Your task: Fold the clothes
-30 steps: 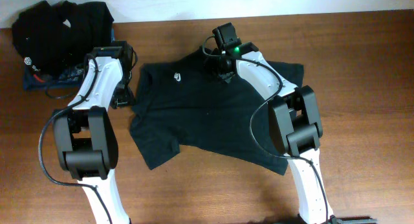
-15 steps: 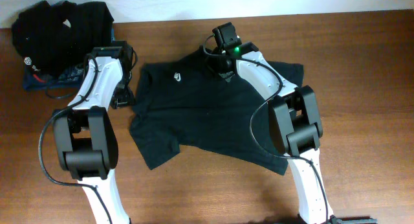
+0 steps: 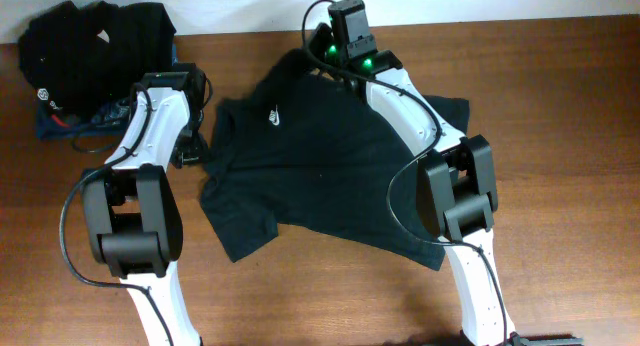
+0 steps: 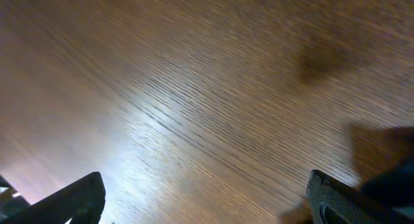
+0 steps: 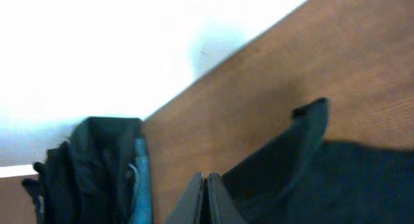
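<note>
Right claw (image 5: 204,198) pinches shut on the black shirt (image 3: 330,176), fabric draping just beside it; left claw (image 4: 206,201) gapes wide, empty.

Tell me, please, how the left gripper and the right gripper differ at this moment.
The left gripper is wide open; the right gripper is shut. The left gripper holds nothing above the table; the right gripper pinches a raised edge of the black shirt. Both have dark fingers.
</note>
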Available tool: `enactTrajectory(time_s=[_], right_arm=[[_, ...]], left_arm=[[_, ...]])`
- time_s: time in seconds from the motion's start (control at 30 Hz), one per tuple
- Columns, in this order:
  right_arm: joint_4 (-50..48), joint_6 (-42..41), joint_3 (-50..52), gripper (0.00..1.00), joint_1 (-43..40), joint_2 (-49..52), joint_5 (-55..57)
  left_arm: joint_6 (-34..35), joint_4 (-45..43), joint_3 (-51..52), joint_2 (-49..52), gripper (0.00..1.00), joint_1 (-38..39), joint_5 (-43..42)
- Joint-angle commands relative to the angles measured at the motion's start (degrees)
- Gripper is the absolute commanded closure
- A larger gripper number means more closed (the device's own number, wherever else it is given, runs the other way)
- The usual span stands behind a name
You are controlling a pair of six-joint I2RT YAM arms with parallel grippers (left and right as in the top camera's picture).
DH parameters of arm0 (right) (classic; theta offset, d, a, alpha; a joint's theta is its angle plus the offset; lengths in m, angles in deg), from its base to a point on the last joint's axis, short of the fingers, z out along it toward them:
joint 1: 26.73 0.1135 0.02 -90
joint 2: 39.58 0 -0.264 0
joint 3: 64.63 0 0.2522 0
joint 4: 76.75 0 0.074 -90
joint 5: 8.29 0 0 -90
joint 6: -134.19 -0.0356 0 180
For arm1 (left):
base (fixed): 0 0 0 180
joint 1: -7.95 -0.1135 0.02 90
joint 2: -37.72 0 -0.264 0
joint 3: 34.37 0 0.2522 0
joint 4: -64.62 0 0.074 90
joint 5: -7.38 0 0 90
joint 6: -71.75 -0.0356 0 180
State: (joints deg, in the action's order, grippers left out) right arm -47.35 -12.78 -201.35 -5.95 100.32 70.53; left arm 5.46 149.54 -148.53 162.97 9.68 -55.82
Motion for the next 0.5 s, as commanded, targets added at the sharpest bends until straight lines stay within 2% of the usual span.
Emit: enactTrajectory(time_s=[0.0, 0.27, 0.3, 0.37, 0.4, 0.47], right_arm=[[-2.5, 0.6, -1.1, 0.96, -0.2, 0.1, 3.1], [-11.5, 0.6, -1.1, 0.96, 0.3, 2.6, 11.2], [-12.5, 0.6, -1.1, 0.88, 0.2, 3.5, 11.8], [-13.9, 1.4, -1.1, 0.56, 0.1, 4.7, 12.0], [-14.6, 3.7, -1.1, 0.27, 0.0, 5.5, 11.9], [-13.8, 7.7, -1.1, 0.07, -0.2, 5.9, 11.4]], left_arm=[[1.0, 0.0, -1.0, -0.7, 0.01, -0.1, -5.8], [-3.5, -0.2, -1.0, -0.7, 0.01, 3.4, -12.5], [-3.8, -0.2, -1.0, -0.7, 0.01, 4.0, -12.5], [-4.1, -0.2, -1.0, -0.7, 0.01, 5.4, -12.5], [-4.1, -0.2, -1.0, -0.7, 0.01, 6.6, -12.5], [-4.1, -0.6, -1.0, -0.7, 0.01, 8.1, -12.5]])
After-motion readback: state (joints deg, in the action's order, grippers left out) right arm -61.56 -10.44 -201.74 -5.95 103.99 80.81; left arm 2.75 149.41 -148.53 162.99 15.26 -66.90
